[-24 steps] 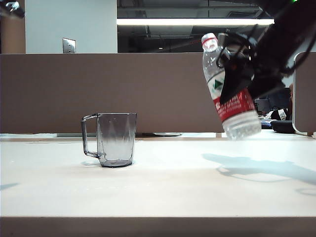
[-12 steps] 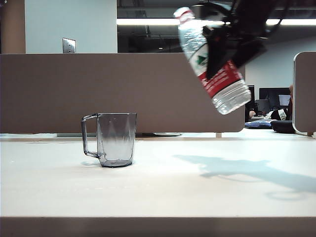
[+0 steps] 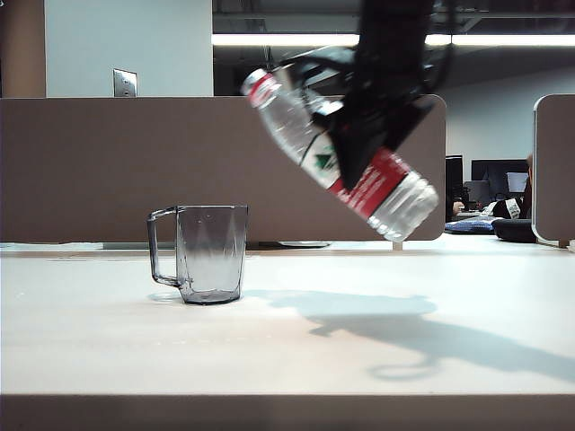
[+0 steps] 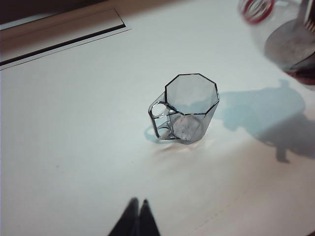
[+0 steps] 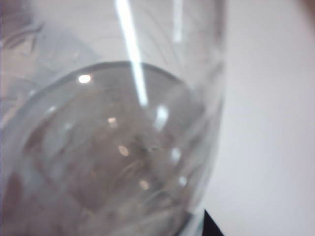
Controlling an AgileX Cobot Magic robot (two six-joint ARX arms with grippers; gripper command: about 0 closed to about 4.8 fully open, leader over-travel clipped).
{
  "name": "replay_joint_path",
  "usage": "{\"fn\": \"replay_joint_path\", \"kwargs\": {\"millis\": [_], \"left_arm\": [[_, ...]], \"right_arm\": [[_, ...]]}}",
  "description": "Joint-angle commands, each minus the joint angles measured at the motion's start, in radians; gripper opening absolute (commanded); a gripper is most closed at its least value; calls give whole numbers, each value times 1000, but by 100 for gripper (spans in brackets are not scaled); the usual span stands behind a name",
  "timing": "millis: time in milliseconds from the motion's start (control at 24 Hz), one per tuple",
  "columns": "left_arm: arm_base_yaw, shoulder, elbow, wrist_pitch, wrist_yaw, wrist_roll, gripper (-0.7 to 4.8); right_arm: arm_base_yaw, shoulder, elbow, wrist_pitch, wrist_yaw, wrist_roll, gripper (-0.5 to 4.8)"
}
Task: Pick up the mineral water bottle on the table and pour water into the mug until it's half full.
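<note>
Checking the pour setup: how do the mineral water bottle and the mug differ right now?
The mineral water bottle hangs tilted in the right claw, neck toward the mug; the mug stands upright on the table. The bottle wears a red-and-white label; the mug is plain smoky grey. Both are transparent.

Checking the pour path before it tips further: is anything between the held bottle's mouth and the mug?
Nothing visible. The right gripper holds the clear plastic red-labelled bottle tilted, neck toward the smoky-grey faceted mug. Only open air and bare off-white table lie between. The left gripper is shut, off to the mug's side.
</note>
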Motion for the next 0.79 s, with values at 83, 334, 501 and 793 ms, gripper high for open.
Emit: {"fn": "replay_joint_path", "kwargs": {"millis": [83, 334, 501, 793], "left_arm": [[0, -3, 5, 0, 4, 5, -5], [-1, -4, 5, -9, 4, 8, -5], [-1, -11, 5, -27, 4, 8, -5], [-1, -11, 5, -23, 4, 35, -5]], "right_arm": [[28, 47, 69, -42, 112, -27, 261], [38, 111, 138, -143, 218, -51, 260], [38, 117, 144, -165, 253, -74, 261], [39, 117, 144, -195, 302, -115, 260]]}}
